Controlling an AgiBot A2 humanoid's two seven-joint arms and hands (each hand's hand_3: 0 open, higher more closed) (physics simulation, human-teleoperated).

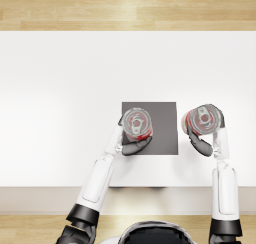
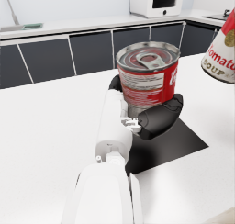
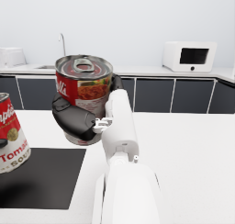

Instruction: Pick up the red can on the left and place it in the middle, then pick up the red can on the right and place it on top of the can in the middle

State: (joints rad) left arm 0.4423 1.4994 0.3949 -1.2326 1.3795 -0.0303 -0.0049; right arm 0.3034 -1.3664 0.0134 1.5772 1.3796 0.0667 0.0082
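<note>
My left hand (image 1: 134, 146) grips a red soup can (image 1: 136, 125) over the left part of the dark square mat (image 1: 162, 128). In the left wrist view that can (image 2: 148, 78) stands upright in the hand (image 2: 153, 117), low over the mat (image 2: 170, 142). Just right of the mat, my right hand (image 1: 201, 143) holds the second red can (image 1: 202, 120). The right wrist view shows this can (image 3: 83, 92) upright in the hand (image 3: 73, 120), lifted above the white table, with the other can (image 3: 11, 133) beside it over the mat (image 3: 41, 177).
The white table (image 1: 60, 88) spreads wide around the mat, with a wooden floor strip (image 1: 128, 8) beyond its far edge. A kitchen counter with dark cabinets (image 2: 46, 58) and a microwave (image 3: 189, 56) stands in the background, well away.
</note>
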